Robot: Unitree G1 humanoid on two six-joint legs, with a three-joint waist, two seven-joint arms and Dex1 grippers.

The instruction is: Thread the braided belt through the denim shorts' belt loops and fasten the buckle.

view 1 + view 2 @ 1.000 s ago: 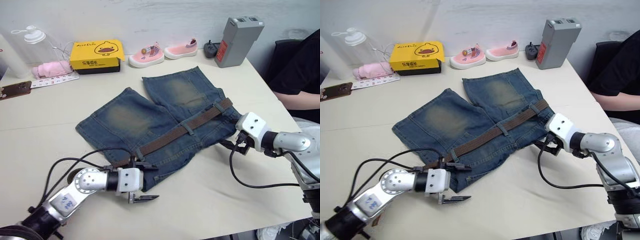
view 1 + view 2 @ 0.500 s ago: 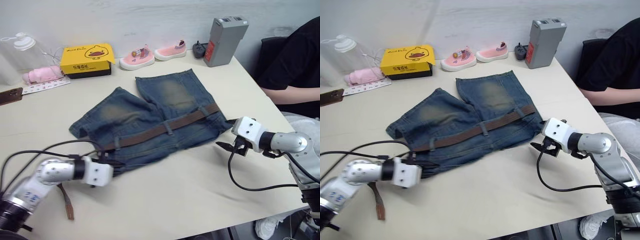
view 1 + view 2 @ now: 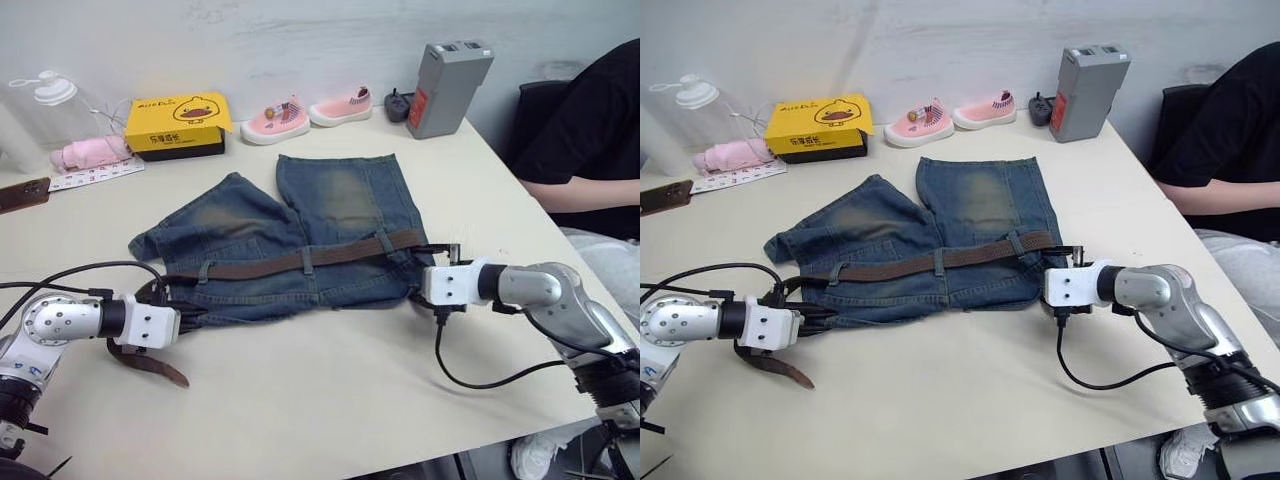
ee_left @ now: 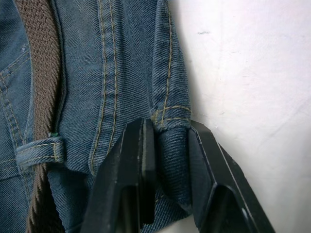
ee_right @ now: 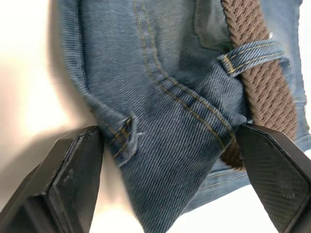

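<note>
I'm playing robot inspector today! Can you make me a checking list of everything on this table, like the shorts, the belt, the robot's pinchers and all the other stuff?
Surface: pale table, bare at the near edge.
Job's things: denim shorts lie flat; braided belt runs under several belt loops, its tail curling past the left end.
Buckle: not made out.
Clutter: yellow box, pink shoes, grey box, bottle, pink cloth, phone.
Grippers: left gripper shut on a denim fold; right gripper open around the shorts' corner.
Cables: black cables loop off both wrists.
Surroundings: person in black, seated at right.
</note>
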